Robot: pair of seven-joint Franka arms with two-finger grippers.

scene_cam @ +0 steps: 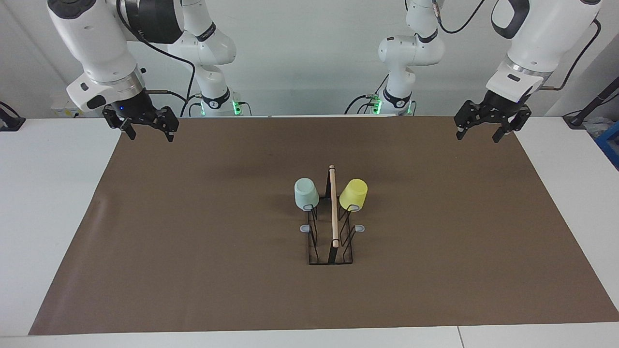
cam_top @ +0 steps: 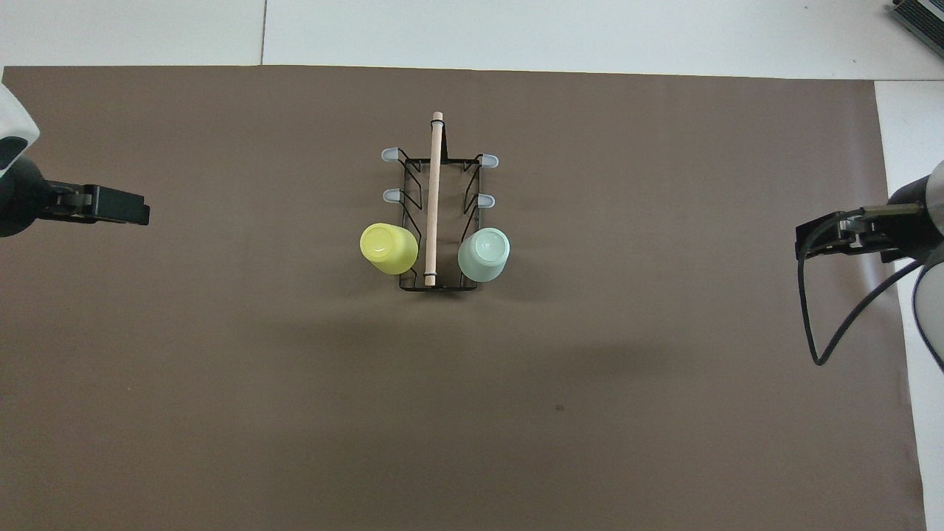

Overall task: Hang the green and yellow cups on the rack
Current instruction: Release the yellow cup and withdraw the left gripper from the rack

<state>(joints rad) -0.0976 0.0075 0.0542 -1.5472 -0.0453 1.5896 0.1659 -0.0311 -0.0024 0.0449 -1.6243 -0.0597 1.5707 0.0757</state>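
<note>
- My left claw (scene_cam: 478,133) hangs raised over its own end of the worktop, fingers spread wide, nothing in them, wrist pointing almost straight down.
- My right claw (scene_cam: 147,131) hangs raised over the other end, fingers apart too, holding nothing.
- Both arms are bent high, elbows up, forearms sloping down.
</note>
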